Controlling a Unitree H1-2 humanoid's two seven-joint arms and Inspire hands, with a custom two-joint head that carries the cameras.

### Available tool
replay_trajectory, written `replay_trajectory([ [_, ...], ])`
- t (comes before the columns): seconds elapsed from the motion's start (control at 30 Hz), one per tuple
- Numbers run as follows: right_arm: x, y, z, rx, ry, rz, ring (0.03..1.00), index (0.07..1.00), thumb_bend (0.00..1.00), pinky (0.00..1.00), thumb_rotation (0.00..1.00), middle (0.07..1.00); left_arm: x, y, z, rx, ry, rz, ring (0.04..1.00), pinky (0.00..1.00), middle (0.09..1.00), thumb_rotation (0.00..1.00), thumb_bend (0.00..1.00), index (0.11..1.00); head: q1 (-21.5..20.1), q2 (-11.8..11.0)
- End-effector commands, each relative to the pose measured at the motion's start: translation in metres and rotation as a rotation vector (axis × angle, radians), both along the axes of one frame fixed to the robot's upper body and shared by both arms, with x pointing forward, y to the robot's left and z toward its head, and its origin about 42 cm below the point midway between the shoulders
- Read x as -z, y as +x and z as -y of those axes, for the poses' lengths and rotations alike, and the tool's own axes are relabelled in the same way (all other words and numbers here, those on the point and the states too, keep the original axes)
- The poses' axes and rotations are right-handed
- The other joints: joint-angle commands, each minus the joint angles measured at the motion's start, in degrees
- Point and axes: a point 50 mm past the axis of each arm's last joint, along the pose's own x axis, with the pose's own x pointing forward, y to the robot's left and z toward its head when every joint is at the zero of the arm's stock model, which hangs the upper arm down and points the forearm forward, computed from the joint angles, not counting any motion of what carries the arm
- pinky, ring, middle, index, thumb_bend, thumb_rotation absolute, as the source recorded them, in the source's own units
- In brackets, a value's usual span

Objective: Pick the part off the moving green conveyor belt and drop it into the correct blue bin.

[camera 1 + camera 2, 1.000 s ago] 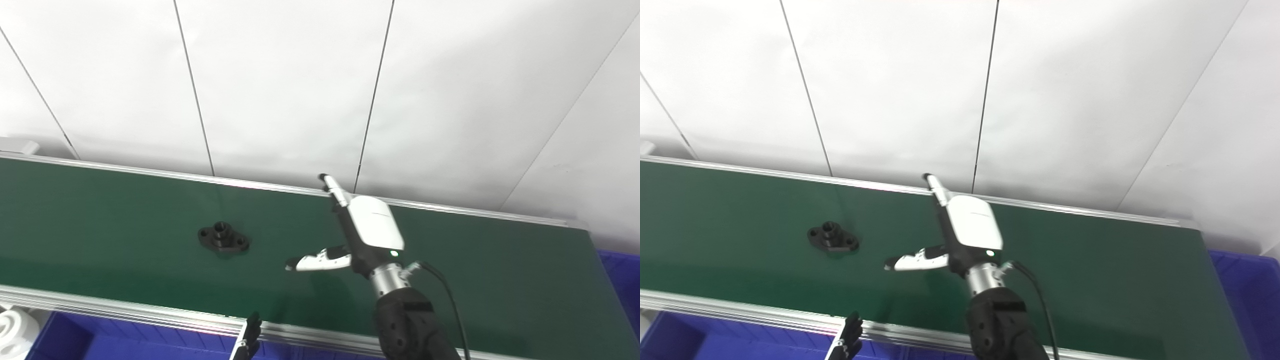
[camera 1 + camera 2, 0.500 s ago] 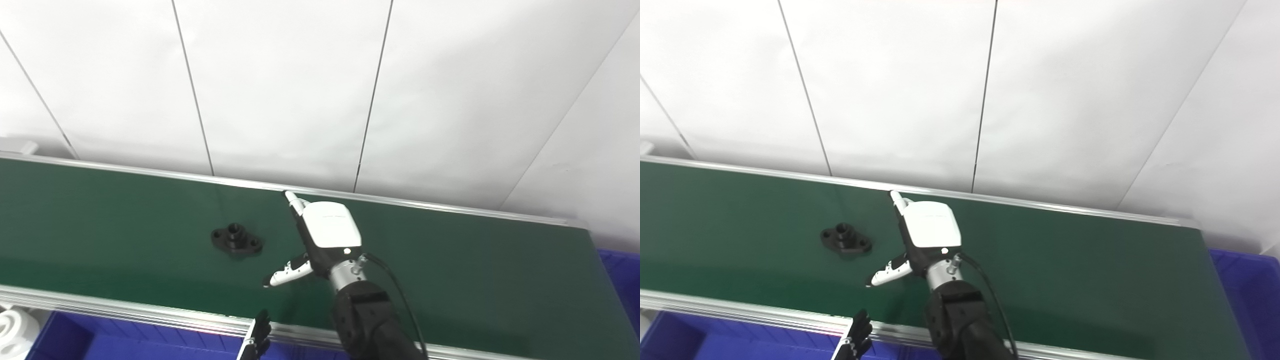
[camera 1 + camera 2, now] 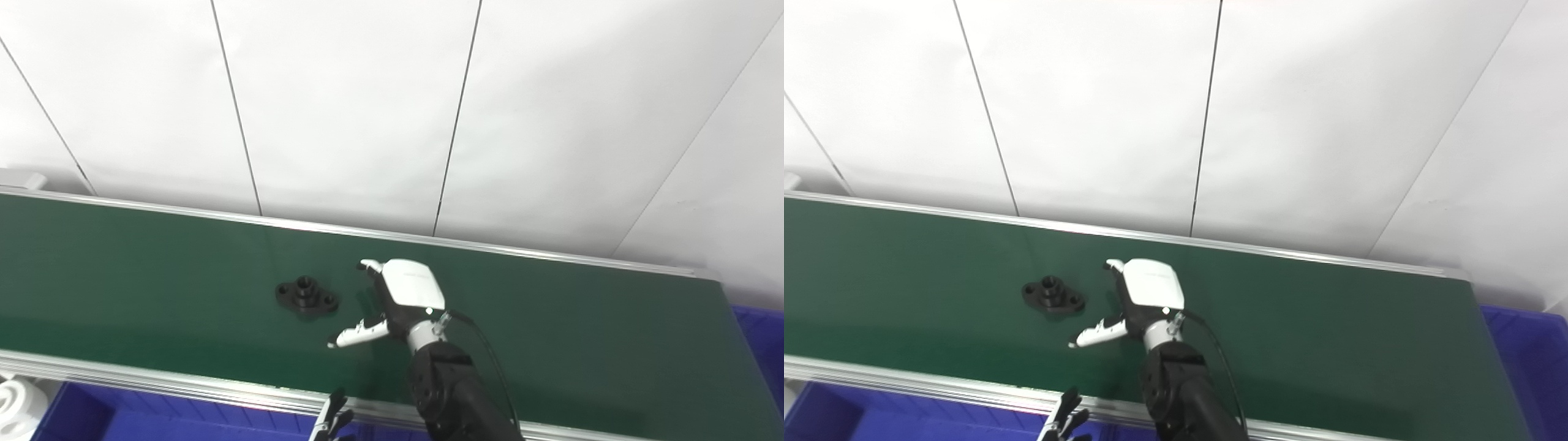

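A black part (image 3: 306, 296) with a raised hub lies flat on the green belt (image 3: 582, 343), left of centre. The right hand (image 3: 392, 300) sits low over the belt at the part's 3 o'clock, near but not touching, thumb and fingers spread and holding nothing. Only the left hand's (image 3: 331, 422) fingertips show at the bottom edge, at the part's 6 o'clock; whether it is spread or closed cannot be told. Blue bins (image 3: 122, 416) lie below the belt's near rail.
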Motion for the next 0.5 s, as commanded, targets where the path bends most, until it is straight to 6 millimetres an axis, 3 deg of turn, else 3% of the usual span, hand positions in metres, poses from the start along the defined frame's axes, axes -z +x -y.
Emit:
replay_trajectory([
  [0.0, -0.0216, 0.0081, -0.0137, -0.041, 0.060, 0.087, 0.678, 0.777, 0.94, 0.51, 0.48, 0.801, -0.0113, -0.0021, 0.0079, -0.009, -0.021, 0.059, 0.933, 0.82, 0.998, 1.00, 1.00, 1.000, 0.0, 0.0],
  [0.47, -0.0241, 0.0103, -0.0068, -0.026, 0.098, 0.062, 0.680, 0.765, 0.94, 0.49, 0.44, 0.798, -0.0121, -0.0059, 0.0108, -0.013, -0.027, 0.051, 0.933, 0.81, 1.000, 1.00, 1.00, 1.000, 0.8, -0.1],
])
